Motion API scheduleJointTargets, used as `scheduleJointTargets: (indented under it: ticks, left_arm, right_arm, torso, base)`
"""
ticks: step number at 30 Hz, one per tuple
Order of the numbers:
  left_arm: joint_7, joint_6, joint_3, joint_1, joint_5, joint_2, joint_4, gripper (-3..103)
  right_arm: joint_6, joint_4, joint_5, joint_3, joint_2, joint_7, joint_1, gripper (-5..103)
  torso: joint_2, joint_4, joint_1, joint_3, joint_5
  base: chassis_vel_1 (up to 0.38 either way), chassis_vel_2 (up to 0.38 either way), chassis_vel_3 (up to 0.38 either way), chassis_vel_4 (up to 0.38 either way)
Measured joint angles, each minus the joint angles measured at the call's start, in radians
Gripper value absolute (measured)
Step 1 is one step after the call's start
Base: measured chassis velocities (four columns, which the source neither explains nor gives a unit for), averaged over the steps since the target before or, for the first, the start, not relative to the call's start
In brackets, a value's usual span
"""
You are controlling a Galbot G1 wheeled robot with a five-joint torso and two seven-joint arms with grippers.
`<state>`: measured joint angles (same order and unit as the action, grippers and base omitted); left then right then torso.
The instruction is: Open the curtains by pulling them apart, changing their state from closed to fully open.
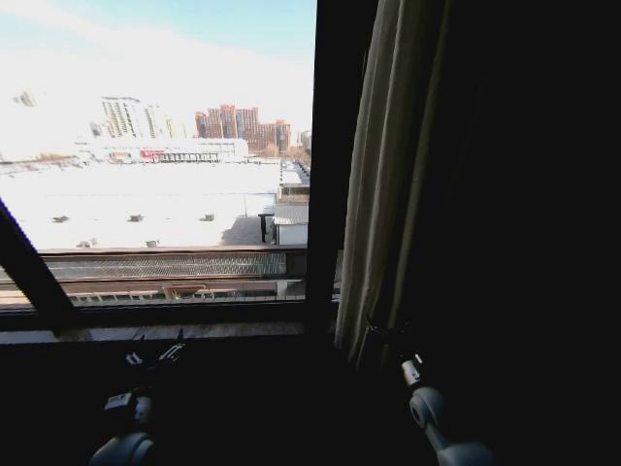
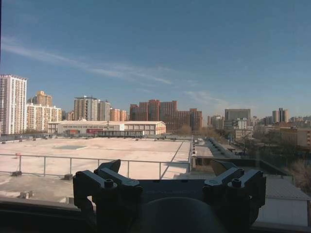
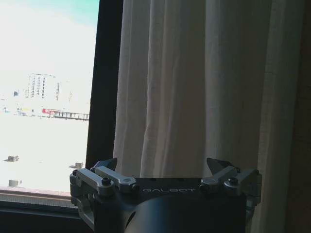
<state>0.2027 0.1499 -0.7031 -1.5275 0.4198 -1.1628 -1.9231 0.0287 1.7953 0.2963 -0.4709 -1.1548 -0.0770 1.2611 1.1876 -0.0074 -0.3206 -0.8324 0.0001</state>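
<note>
Curtains (image 1: pixel 388 184) gathered at right of window frame (image 1: pixel 328 165), glass at left bare: task looks mostly done. Right end effector (image 3: pixel 163 167) wide open, empty, just before folds. Left end effector (image 2: pixel 165 170) open, empty, facing bare glass.

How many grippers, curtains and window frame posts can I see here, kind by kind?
Grippers: 2, the left gripper low by the sill and the right gripper at the curtain's foot, both open.
Curtains: 1, a cream curtain bunched at the right of the glass.
Upright window frame posts: 1, a dark post beside the curtain.
Total: 4.
</note>
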Motion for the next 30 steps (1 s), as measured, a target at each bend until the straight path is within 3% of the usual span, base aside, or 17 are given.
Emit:
scheduleJointTargets:
  ticks: [14, 30]
  left_arm:
    - [0.0, 0.0, 0.0, 0.0, 0.0, 0.0, 0.0, 100]
    - [0.0, 0.0, 0.0, 0.0, 0.0, 0.0, 0.0, 100]
  right_arm:
    - [0.0, -0.001, 0.0, 0.0, 0.0, -0.001, -0.001, 100]
    - [0.0, -0.001, 0.0, 0.001, 0.0, -0.001, -0.001, 100]
  torso:
    - [0.0, -0.0001, 0.0, 0.0, 0.0001]
    - [0.0, 0.0, 0.0, 0.0, -0.0003]
  base:
    - [0.065, 0.035, -0.061, -0.047]
    - [0.3, 0.244, -0.293, -0.245]
